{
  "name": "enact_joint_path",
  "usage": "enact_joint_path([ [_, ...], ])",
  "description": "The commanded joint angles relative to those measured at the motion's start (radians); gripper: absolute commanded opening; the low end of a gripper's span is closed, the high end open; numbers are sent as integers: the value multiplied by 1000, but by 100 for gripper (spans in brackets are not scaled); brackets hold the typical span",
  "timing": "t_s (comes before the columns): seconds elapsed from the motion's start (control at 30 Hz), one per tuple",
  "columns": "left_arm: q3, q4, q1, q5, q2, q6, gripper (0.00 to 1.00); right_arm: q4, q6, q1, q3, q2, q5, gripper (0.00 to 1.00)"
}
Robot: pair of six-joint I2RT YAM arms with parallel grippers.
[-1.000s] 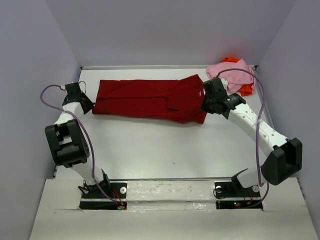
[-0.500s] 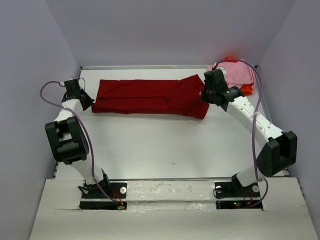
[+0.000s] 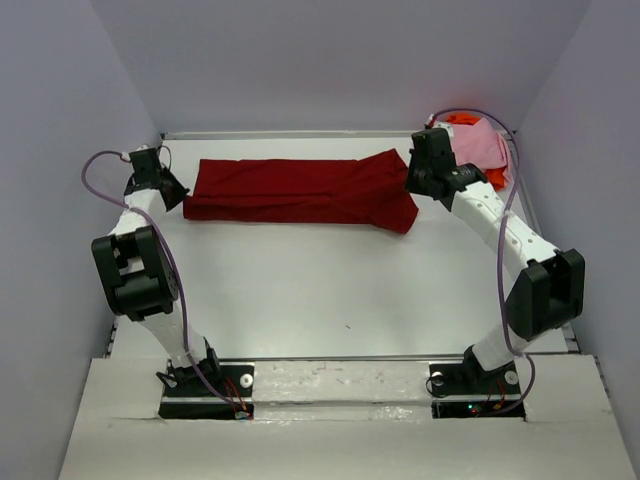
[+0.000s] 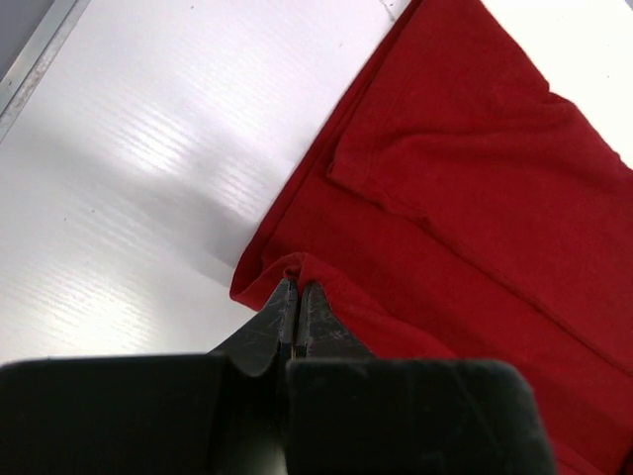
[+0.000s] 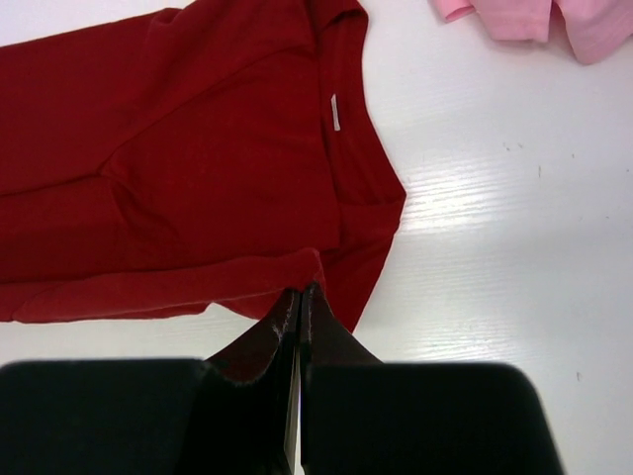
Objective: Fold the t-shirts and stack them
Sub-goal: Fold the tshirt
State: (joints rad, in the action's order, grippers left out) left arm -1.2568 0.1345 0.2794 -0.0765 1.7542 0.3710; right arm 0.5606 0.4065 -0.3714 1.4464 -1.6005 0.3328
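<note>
The dark red t-shirt [image 3: 300, 190] lies across the back of the table as a long band folded lengthwise. My left gripper [image 3: 178, 196] is shut on its left edge, pinching a fold of red cloth [image 4: 297, 265] between the fingertips. My right gripper [image 3: 408, 186] is shut on the shirt's right end, near the collar [image 5: 336, 111], with a raised fold of cloth [image 5: 315, 269] at the tips. A light pink t-shirt [image 3: 478, 146] lies bunched in the back right corner on top of a bright orange t-shirt [image 3: 494, 179]. The pink cloth [image 5: 534, 18] shows at the top of the right wrist view.
The white table [image 3: 330, 290] is enclosed by grey walls on the left, back and right. A metal rail [image 3: 290, 134] runs along the back edge. Purple cables loop over both arms.
Both grippers have carried the shirt's near edge toward the back wall, making the red band narrower. The right arm has swung back and the loose flap at the right end has flattened.
</note>
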Motion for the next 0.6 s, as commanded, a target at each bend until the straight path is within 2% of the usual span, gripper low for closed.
enact_joint_path([
  [0.0,-70,-1,-12,9,13,-24,0,-64,-26,26,46,2,6,0],
  [0.33,-130,17,-35,24,59,-27,0,-114,-46,35,58,-15,-15,0],
  [0.57,-162,28,-42,40,82,-32,0,-129,-87,35,127,-67,5,0],
])
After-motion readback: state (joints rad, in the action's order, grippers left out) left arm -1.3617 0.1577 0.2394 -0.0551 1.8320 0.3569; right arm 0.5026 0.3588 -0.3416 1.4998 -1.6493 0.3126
